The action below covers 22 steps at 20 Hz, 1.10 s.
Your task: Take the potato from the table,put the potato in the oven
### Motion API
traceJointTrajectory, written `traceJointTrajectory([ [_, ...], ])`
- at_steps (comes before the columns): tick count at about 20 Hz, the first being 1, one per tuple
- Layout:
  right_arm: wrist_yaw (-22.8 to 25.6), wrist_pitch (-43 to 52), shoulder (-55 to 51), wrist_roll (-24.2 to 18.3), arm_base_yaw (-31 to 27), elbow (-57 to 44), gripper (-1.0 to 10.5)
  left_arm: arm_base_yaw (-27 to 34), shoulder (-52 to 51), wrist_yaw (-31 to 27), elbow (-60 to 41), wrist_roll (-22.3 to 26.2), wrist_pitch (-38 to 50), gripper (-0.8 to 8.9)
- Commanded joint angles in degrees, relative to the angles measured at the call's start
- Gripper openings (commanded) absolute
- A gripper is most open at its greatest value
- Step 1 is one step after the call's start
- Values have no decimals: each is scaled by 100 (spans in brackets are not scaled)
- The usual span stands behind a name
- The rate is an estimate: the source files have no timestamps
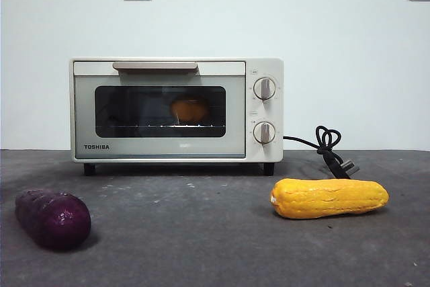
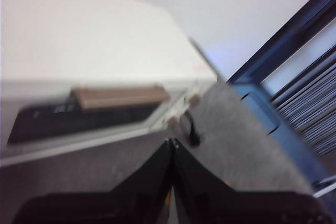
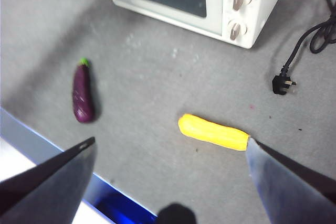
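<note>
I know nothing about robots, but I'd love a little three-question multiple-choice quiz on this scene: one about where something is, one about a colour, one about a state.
1. Where is the potato?
A. On the table
B. Inside the oven, behind the glass
C. In a gripper

2. What colour is the long vegetable near the plug?
A. Yellow-orange
B. Green
C. Red

3. How is the oven door?
A. Wide open
B. Removed
C. Closed

Answers: 1 B, a tan lump sits on the rack behind the window. 2 A, the front and right wrist views show it yellow-orange. 3 C, the door stands flush, handle up top.
</note>
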Motion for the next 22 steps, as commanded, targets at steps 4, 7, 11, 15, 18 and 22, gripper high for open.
traceJointTrajectory([
  [4,-28,46,376,-361,9,20,473,-424,-1314,-1290,2,1554,-2365,-8],
  [7,-31,59,485,-407,9,20,472,-579,-1915,-1635,2,1705,-3029,-8],
  [11,-39,90,507,-402,9,20,468,-647,-2500,-1878,4,1825,-3639,-8],
  [15,-492,96,507,-400,9,20,334,-647,-2721,-2124,7,1871,-3956,-8],
  [18,-479,98,507,-404,9,20,-22,-647,-2723,-2111,9,1873,-3958,-8],
  [22,-450,118,507,-396,9,20,-7,-647,-2723,-2111,9,1871,-3958,-8],
])
